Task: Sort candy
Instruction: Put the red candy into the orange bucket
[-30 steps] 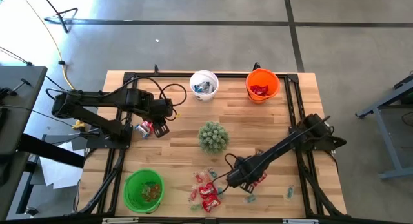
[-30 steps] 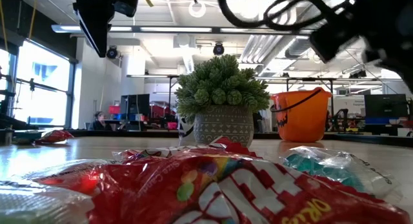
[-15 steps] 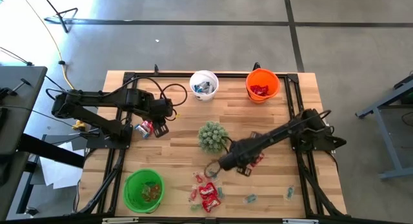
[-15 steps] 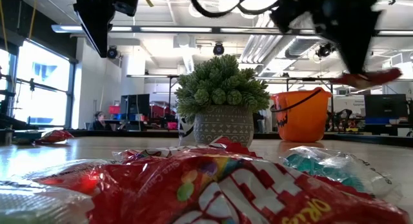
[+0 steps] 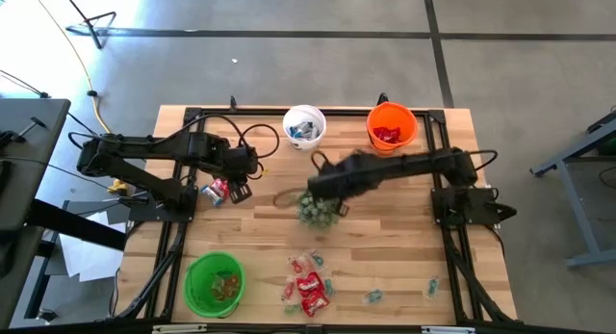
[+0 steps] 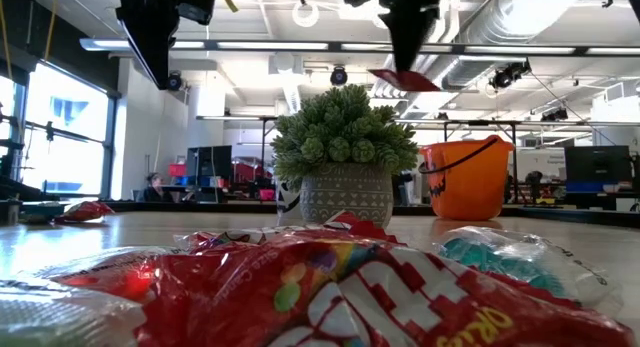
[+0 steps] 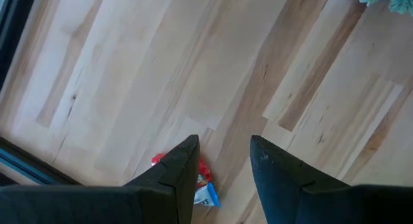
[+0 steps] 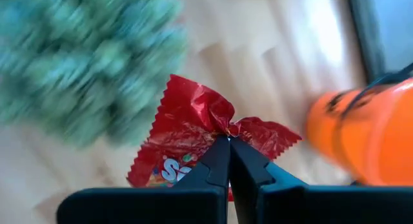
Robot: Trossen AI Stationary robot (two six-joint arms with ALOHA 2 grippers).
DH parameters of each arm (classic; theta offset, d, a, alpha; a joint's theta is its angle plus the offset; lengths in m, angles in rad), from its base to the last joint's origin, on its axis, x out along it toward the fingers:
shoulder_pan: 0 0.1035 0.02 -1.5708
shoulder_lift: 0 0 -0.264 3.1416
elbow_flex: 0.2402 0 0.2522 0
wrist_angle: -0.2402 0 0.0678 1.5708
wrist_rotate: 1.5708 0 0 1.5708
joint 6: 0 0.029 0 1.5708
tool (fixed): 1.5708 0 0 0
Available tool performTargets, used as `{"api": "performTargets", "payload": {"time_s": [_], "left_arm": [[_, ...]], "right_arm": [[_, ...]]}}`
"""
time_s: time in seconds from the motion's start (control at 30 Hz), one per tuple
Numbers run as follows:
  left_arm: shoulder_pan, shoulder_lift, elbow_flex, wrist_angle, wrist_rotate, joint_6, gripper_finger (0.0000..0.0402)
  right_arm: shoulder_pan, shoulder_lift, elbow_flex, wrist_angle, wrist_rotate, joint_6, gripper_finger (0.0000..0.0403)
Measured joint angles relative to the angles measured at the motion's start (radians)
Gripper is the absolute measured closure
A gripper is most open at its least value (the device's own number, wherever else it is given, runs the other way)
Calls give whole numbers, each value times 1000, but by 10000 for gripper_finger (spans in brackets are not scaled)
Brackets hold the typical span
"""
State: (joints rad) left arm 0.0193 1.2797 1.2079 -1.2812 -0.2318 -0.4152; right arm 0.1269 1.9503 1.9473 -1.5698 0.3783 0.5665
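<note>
Above the plant: a red candy packet (image 8: 193,143) is held in the air, pinched at its crimped edge.
Right gripper (image 8: 227,146): fingers are pressed tight together on the red candy packet; it is stretched from the table's right side to a spot over the plant (image 5: 318,207), blurred in the high view.
Change from earlier: a second ago the right gripper was low at the front candy pile; half a second ago it was lifted beside the plant; now it is carried farther back, toward the orange bucket (image 5: 391,126).
Candy pile (image 5: 308,284): red packets and pale blue-wrapped sweets are left on the front of the table (image 5: 260,228), with two stray blue pieces to the right of them.
Left gripper (image 7: 222,153): fingers are parted with nothing between them; it is kept, unmoved, over the table's left side, beside a red sweet and a blue-and-white one (image 5: 218,192).
Orange bucket: red packets are seen inside.
White bucket (image 5: 304,127): blue-and-white wrapped sweets are seen inside.
Green bucket (image 5: 215,283): small orange and green pieces are seen inside.
</note>
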Motion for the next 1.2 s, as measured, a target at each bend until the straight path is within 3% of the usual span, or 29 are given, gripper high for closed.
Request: {"api": "performTargets", "payload": {"time_s": [0.27, 0.63, 0.83, 1.0, 1.2], "left_arm": [[0, 0, 0, 0, -18, -28, 277], [0, 0, 0, 0, -66, -56, 277], [0, 0, 0, 0, -69, -101, 277], [0, 0, 0, 0, -68, -123, 277], [0, 0, 0, 0, -68, -133, 277]], "right_arm": [[-181, -1, 83, -1, 150, -188, 403], [-448, -1, 84, -2, 194, -392, 403], [-605, -1, 84, -2, 182, -418, 403], [-708, -2, 78, -1, 83, -415, 403], [-779, -38, -65, -1, 31, -444, 403]]}}
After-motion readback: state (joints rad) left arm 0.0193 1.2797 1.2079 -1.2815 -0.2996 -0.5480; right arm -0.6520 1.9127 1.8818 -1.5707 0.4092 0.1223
